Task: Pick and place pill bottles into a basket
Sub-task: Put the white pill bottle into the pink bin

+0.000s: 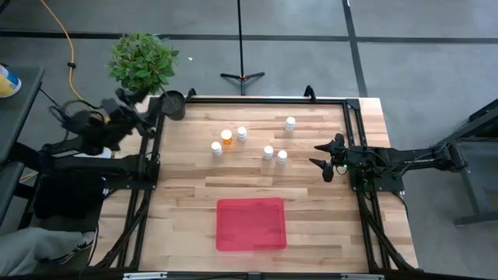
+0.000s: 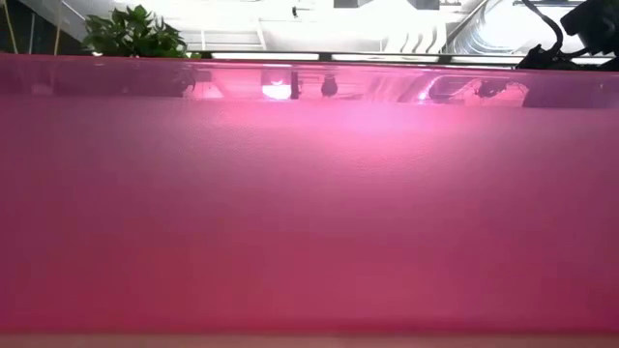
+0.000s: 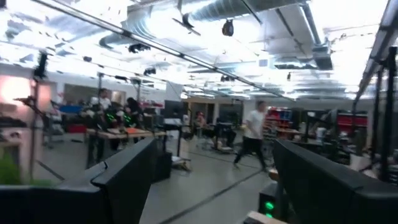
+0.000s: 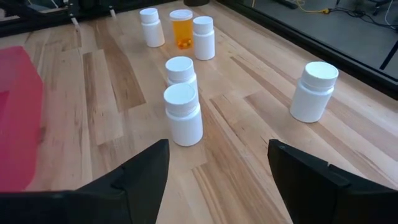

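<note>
Six pill bottles stand upright on the wooden table. Five are white: [image 1: 290, 123], [image 1: 242, 133], [image 1: 216, 148], [image 1: 268, 152], [image 1: 282, 156]. One is orange-amber [image 1: 226, 137]. The red basket [image 1: 250, 224] lies flat near the table's near edge. My right gripper [image 1: 317, 155] is open and empty, just right of the nearest bottle [image 4: 183, 115], fingers pointing at it [image 4: 217, 180]. My left gripper [image 1: 152, 115] is open and empty, raised at the table's far left corner and pointing out into the room [image 3: 211, 186].
A potted plant [image 1: 142, 61] and a small dark pot [image 1: 173, 103] stand at the far left corner. Black frame rails [image 1: 354, 132] run along the table's sides. The basket's red wall [image 2: 309, 193] fills the low view. People move in the room beyond [image 3: 252, 134].
</note>
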Controlling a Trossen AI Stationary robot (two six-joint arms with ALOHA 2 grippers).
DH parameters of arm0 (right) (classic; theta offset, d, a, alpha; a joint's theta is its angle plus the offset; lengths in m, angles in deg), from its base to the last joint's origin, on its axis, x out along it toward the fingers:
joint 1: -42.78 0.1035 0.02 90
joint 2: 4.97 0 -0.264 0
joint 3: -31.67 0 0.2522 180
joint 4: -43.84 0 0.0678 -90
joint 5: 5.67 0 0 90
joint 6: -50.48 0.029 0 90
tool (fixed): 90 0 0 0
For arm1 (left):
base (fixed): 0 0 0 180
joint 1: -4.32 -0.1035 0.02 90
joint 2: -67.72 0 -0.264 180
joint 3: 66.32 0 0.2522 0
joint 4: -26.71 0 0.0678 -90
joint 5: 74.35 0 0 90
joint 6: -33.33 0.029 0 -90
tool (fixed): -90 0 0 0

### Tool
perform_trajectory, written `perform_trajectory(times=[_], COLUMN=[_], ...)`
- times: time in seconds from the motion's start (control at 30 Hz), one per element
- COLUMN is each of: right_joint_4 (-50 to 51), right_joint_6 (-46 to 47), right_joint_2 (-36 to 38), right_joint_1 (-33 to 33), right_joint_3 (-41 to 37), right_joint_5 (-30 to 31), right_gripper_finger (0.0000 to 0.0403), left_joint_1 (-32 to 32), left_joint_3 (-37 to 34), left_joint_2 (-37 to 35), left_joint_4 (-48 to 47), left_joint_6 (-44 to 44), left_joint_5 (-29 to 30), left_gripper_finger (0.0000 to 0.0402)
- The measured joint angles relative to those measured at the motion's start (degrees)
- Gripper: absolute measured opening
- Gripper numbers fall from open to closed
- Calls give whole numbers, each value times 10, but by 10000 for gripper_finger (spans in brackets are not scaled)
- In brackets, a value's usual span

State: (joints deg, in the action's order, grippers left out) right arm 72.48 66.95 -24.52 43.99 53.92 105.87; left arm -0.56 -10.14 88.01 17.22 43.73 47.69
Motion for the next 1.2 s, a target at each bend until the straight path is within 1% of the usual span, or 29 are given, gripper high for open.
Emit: perform_trajectory(times=[0.1,0.33,0.47,0.67,0.8,1.07,1.17,1.2], right_joint_4=[1,2,2,2,3,8,8,8], right_joint_6=[0,0,0,15,34,42,41,41], right_joint_2=[0,0,0,0,0,0,0,0], right_joint_1=[0,0,0,0,0,0,0,0], right_joint_3=[0,0,0,0,0,0,0,0], right_joint_5=[0,0,0,0,-8,-31,-33,-32], right_gripper_finger=[263,263,263,263,263,263,263,263], left_joint_1=[0,0,0,0,0,0,0,0], left_joint_3=[58,200,297,464,594,842,920,927], left_joint_2=[22,101,162,257,316,422,461,470], left_joint_4=[-43,-87,-143,-228,-299,-470,-530,-535], left_joint_6=[34,128,162,221,239,241,240,240], left_joint_5=[4,5,7,7,8,35,36,36], left_gripper_finger=[353,353,353,353,353,353,353,353])
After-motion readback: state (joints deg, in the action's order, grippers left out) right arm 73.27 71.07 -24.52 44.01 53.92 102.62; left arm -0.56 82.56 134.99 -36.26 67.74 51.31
